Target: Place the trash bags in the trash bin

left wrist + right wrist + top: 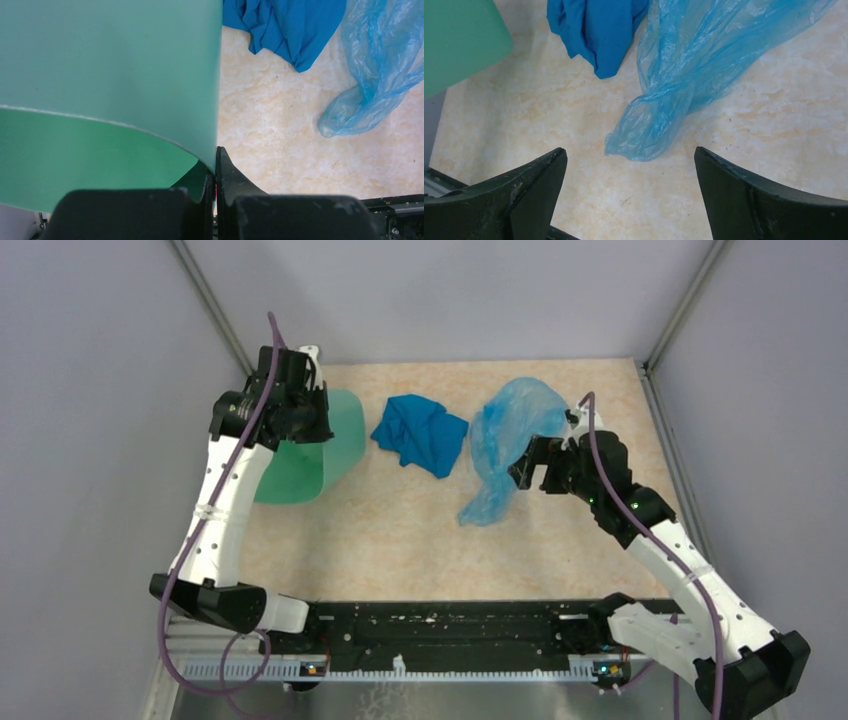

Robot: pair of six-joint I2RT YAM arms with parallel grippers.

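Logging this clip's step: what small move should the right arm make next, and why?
Probably lower the right gripper and close on the trash bag: its jaws stand open above the bag's bunched end, while the left gripper pinches the trash bin wall.

open table (400,540) near trash bag (510,420) | blue cloth (420,433) between it and trash bin (340,435)

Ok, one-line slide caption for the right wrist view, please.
Right pincer open, framing the twisted end of the light-blue trash bag on the table; blue cloth and trash bin corner beyond.
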